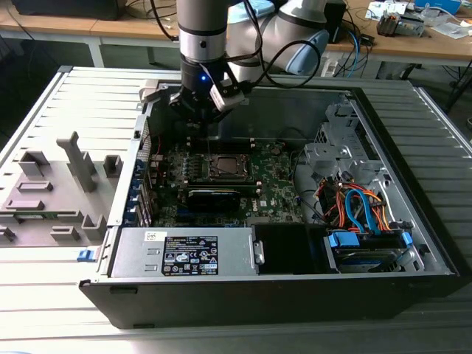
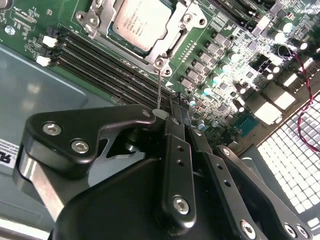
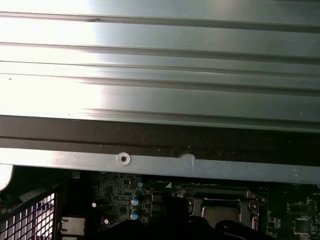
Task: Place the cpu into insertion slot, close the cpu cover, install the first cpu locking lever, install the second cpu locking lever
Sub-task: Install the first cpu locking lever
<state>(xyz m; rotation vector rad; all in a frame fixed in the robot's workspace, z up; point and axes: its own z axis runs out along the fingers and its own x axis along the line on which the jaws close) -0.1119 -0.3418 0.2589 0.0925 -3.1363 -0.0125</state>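
Grey fixture blocks (image 1: 55, 195) lie on the desk (image 1: 44, 287) outside the computer case (image 1: 413, 243). Inside, the cpu (image 2: 137, 22) lies flat in the insertion slot (image 2: 165, 47), cover closed. Hand (image 2: 177, 107) above, closed on a thin locking lever (image 2: 158, 87).

— The circuit board (image 2: 45, 20)?
— Green, and the cpu (image 2: 137, 20) on it pale silver-grey.
— Gripper (image 2: 175, 112)?
— Black. Orange and blue cables (image 1: 361, 206) lie at the exterior view's right.
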